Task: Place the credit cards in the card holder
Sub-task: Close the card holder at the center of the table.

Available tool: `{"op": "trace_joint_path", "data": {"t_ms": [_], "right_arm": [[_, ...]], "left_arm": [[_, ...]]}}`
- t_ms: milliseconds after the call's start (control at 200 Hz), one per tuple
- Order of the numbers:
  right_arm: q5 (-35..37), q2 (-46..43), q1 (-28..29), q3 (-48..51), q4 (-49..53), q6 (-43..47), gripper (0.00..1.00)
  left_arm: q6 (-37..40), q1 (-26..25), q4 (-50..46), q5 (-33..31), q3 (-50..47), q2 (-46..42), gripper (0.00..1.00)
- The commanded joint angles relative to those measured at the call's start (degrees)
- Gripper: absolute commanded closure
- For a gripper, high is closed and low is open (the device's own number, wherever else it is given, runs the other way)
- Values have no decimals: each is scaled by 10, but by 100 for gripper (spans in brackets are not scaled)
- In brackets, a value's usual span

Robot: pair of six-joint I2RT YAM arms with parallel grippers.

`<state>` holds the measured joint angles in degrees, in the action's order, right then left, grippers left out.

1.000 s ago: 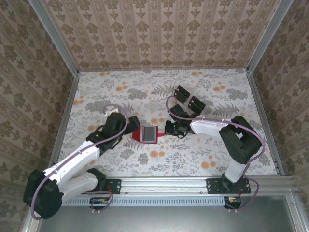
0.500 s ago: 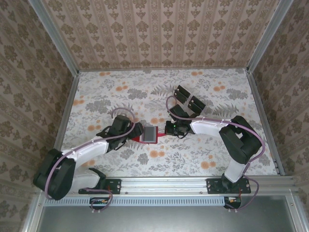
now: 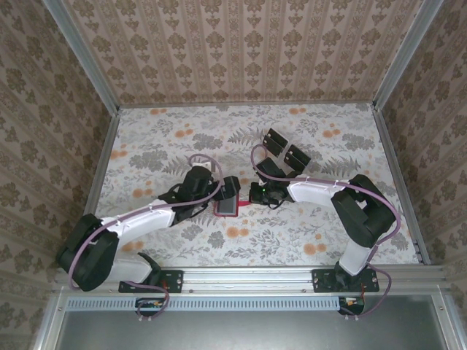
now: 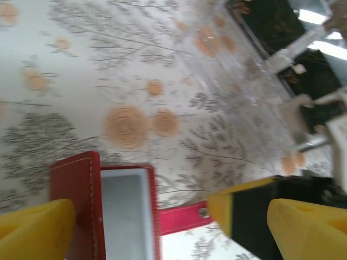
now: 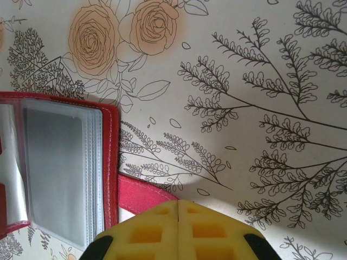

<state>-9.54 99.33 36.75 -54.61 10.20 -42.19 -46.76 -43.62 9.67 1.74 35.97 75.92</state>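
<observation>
Because the right pincer (image 5: 179,214) clenches its strap (image 5: 143,192) at 3 o'clock, the small flat red folding card holder (image 3: 227,207) lies anchored (and open); the left pincer (image 4: 171,216) straddles it, released.

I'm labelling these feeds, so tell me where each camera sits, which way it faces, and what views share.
Top external: above and behind the robot, looking down on the table; left arm and right arm show.
Left wrist: angled down at the card holder, framed by the open left gripper.
Right wrist: facing down; right gripper shut on the card holder's strap.
Shared: both wrist views show the red strap.
</observation>
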Motion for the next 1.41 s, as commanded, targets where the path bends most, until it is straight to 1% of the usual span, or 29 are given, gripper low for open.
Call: {"op": "trace_joint_path", "data": {"t_ms": [0,130,215,300,350,430,590,615,630,675,845,970,1135,1285,1400], "right_arm": [[-8,-9,-1,1,-4,7,100],[-9,-17,-4,-1,0,8,100],[-9,-33,-8,2,3,8,90],[-4,-63,-12,12,11,7,75],[-2,-83,-15,22,16,6,70],[5,-119,-18,40,29,4,66],[22,-190,-27,81,56,-3,65],[24,-192,-29,87,58,-5,65],[24,-210,-30,89,60,-6,65],[26,-226,-32,95,65,-8,65],[28,-251,-34,91,84,-9,65],[24,-256,-34,83,95,-7,64],[15,-259,-33,70,108,0,63],[6,-260,-28,58,111,1,64],[0,-250,-17,39,111,-2,64]], "left_arm": [[-12,-23,29,-4,19,38,0],[-22,-37,51,-6,24,87,0],[-25,-41,58,-9,24,105,0],[-28,-42,60,-15,22,114,0],[-29,-42,62,-17,20,119,0],[-31,-43,66,-17,18,125,0],[-36,-44,71,-21,12,133,0],[-37,-45,69,-25,12,135,0],[-38,-47,67,-27,12,136,0],[-41,-49,54,-35,14,139,0],[-49,-56,28,-51,13,143,0],[-45,-54,10,-52,20,125,0],[-10,-39,-58,-34,63,81,0],[33,-7,-146,-13,109,43,0],[68,14,-224,-25,131,13,0]]}}
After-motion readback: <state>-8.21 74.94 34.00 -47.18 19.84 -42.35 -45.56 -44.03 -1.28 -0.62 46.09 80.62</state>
